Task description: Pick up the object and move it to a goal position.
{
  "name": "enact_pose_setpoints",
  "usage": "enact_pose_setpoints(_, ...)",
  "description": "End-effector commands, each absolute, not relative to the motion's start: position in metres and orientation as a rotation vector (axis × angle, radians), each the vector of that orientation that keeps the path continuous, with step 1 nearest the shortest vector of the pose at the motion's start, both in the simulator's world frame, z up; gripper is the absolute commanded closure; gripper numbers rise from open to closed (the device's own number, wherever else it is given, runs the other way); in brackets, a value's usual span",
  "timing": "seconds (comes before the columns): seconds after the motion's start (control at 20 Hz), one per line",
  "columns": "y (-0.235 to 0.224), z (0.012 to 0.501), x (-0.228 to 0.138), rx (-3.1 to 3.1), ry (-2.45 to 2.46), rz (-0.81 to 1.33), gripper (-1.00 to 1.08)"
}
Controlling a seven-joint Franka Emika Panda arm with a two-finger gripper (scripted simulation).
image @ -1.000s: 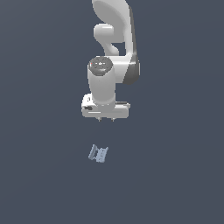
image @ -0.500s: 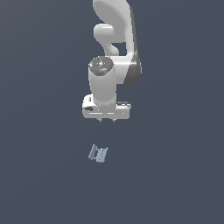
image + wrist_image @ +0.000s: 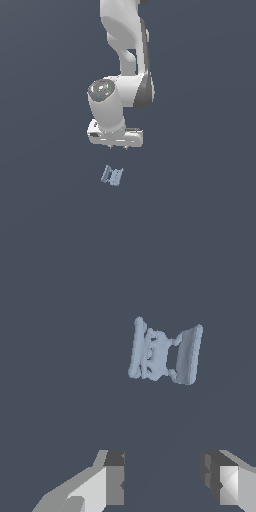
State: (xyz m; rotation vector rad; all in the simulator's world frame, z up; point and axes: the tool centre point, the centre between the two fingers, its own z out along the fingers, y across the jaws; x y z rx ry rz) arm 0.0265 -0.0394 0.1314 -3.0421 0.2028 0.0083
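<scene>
While gripper (image 3: 118, 148) hangs above floor, fingers spread, grasping nothing.
Blue-grey piece (image 3: 112, 175) lies apart at its 6 o'clock.

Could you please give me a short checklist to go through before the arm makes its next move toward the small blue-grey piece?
1. End effector open: ok, its fingers stand apart with a clear gap.
2. Nothing held: ok, the gap between the fingers is bare.
3. Blue-grey piece in sight: ok, it shows in both views, lying on the dark surface.
4. Contact with the piece: none yet, ok; the end effector hangs apart from it.
5. Piece centred between the fingers: ok from side to side; in the wrist view it sits in line with the gap.
6. Goal position visible: cannot tell, no marker shows.
</scene>
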Motion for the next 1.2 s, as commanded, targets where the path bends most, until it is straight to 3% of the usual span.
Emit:
enact_pose_setpoints(0.0,-0.048,0.120,0.038,-3.010,0.266,-0.008,-0.20)
enact_pose_setpoints(0.55,-0.090,0.069,0.083,-2.855,0.533,-0.084,-0.20)
enact_pose_setpoints(1.15,-0.102,0.054,0.091,-2.813,0.599,-0.101,-0.20)
